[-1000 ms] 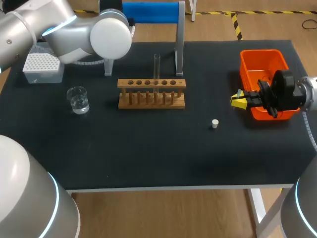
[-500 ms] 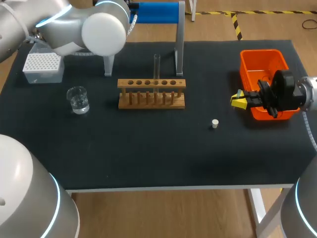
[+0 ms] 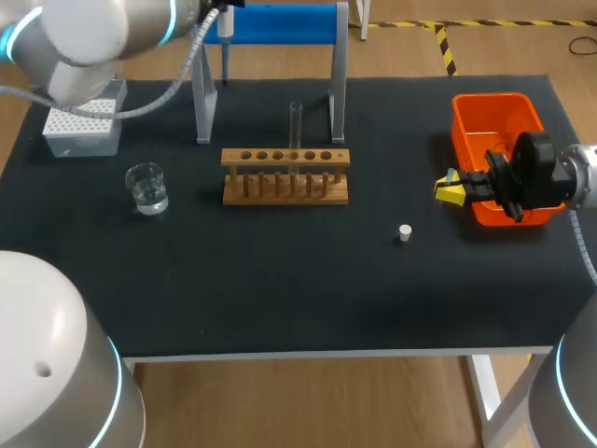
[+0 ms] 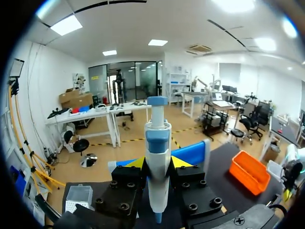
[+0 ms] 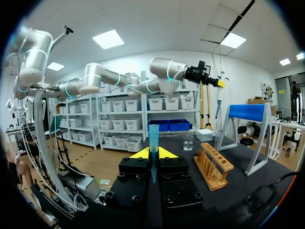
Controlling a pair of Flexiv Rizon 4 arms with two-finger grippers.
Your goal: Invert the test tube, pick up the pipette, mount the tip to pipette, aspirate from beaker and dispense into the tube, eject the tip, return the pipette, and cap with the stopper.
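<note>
The left gripper (image 4: pixel 157 163) is clenched on the pipette (image 4: pixel 157 138), its two fingers pressing the body from either side. It is lifted up behind the rack (image 3: pixel 285 175) and toward the rack's left end, by the stand (image 3: pixel 280 23). The right gripper (image 5: pixel 153 153) waits well off the rack's right end, in front of the orange bin (image 3: pixel 494 117), and grasps a blue tip (image 5: pixel 153 136) that stands upright between its fingers.

The tube (image 3: pixel 296 121) stands in a middle hole of the rack. The beaker (image 3: pixel 147 187) is off the rack's left end, with the tip box (image 3: pixel 82 126) behind it. The stopper (image 3: pixel 405 232) lies in front of the rack's right end.

Picking up the pipette looks done, so mounting the tip comes next. That calls for bringing the pipette's nose in line with the tip's open end and pressing the two squarely together. A slanted approach would likely seat it loosely.
</note>
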